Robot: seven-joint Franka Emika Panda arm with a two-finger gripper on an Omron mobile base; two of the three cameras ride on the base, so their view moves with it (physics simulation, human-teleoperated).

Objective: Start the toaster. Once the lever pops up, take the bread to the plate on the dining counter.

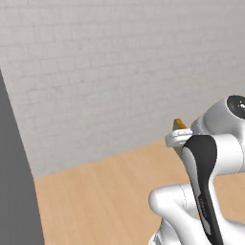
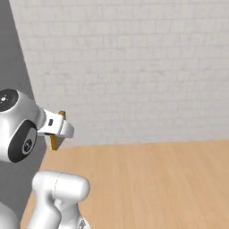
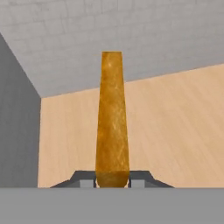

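Pinching the bread [image 3: 112, 118] between my two fingertips [image 3: 139, 180], my gripper [image 3: 112, 180] is closed narrow on its lower edge, so the slice stands edge-on and juts straight out ahead of me. It hangs in the air above a light wood floor [image 3: 175, 131], with the pale brick wall [image 3: 131, 30] beyond.

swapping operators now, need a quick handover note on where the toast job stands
End effector: shut on the bread, slice seen edge-on, held clear above the wood floor near the white brick wall.
Done: bread is out of the toaster and in the grip.
Left: carry it to the plate on the dining counter and release it there.
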